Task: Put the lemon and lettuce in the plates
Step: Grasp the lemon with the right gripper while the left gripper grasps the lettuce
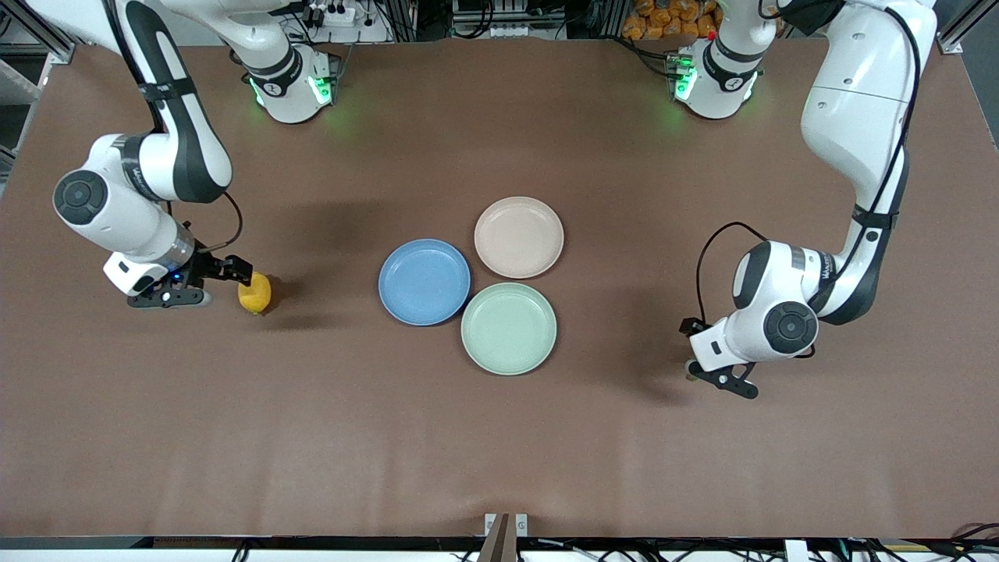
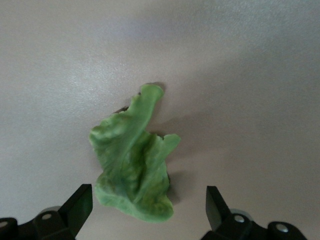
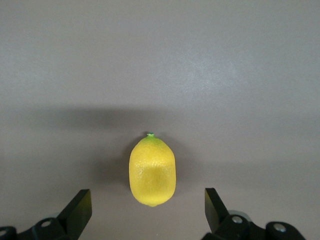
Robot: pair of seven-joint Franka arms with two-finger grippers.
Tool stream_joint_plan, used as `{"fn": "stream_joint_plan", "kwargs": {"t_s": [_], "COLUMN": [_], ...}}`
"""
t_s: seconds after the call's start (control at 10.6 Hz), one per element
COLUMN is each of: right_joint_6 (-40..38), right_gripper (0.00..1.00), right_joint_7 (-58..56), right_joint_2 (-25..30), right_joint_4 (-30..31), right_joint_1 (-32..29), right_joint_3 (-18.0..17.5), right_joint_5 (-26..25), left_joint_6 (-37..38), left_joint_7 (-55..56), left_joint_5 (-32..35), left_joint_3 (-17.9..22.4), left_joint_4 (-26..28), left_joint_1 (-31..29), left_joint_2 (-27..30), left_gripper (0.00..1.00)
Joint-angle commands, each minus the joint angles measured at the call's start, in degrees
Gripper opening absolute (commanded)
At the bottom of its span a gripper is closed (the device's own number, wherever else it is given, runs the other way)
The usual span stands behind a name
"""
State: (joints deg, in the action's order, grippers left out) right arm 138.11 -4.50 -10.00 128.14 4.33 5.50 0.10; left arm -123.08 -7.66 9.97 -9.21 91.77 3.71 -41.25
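From the front I see the yellow lemon (image 1: pixel 255 293) on the table (image 1: pixel 499 437) toward the right arm's end, just beside my right pincer (image 1: pixel 222 281). The blue plate (image 1: pixel 424 282) and beige plate (image 1: pixel 519 236) sit mid-table, a green plate right against them.

Left wrist: ruffled green lettuce (image 2: pixel 134 162) between my left pincer's (image 2: pixel 149 205) spread fingers (image 2: pixel 80 205).

Right wrist: the pincer is released, high above the lemon.

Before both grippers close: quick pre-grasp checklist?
1. Right gripper open, lemon still well below its fingers: not yet.
2. Left gripper open, lettuce between its fingers: ok.
3. Lemon resting on the table, not yet lifted: ok.
4. Blue plate empty: ok.
5. Beige plate empty: ok.
6. Fingers low enough to grip: not yet on the right.
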Motion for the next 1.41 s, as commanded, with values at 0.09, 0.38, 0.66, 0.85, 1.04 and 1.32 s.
{"fn": "stream_joint_plan", "kwargs": {"t_s": [0.09, 0.38, 0.66, 0.85, 1.04, 1.32], "right_joint_6": [6.4, 8.7, 13.3, 16.0, 17.7, 20.8], "right_gripper": [1.0, 1.0, 1.0, 1.0, 1.0, 1.0], "right_joint_7": [-1.2, -1.3, -1.2, -1.2, -1.1, -0.6], "right_joint_2": [-1.7, -3.9, -6.6, -8.0, -9.5, -11.4], "right_joint_4": [3.4, 4.2, 5.4, 6.0, 6.1, 6.4], "right_joint_1": [-0.6, -0.6, -0.6, -0.7, -0.6, -1.0], "right_joint_3": [-0.3, -0.3, -0.4, -0.7, -0.8, -1.6], "right_joint_5": [1.2, 1.2, 1.2, 1.2, 1.2, 1.2], "left_joint_6": [-1.2, -2.9, -3.7, -4.4, -4.5, -4.5], "left_joint_7": [-1.1, -1.8, -2.8, -2.4, -0.4, 1.8], "left_joint_5": [1.0, 1.0, 0.5, 0.3, 0.1, 0.3], "left_joint_3": [0.1, 0.4, 0.5, 0.5, 0.5, 0.5], "left_joint_4": [-1.4, -1.5, -1.5, -1.9, -1.9, -1.9], "left_joint_1": [-0.1, -0.2, -0.6, -0.7, -0.6, -0.5], "left_joint_2": [-1.7, -2.3, -2.9, -3.0, -3.0, -2.9], "left_gripper": [1.0, 1.0, 1.0, 1.0, 0.01, 0.0]}}
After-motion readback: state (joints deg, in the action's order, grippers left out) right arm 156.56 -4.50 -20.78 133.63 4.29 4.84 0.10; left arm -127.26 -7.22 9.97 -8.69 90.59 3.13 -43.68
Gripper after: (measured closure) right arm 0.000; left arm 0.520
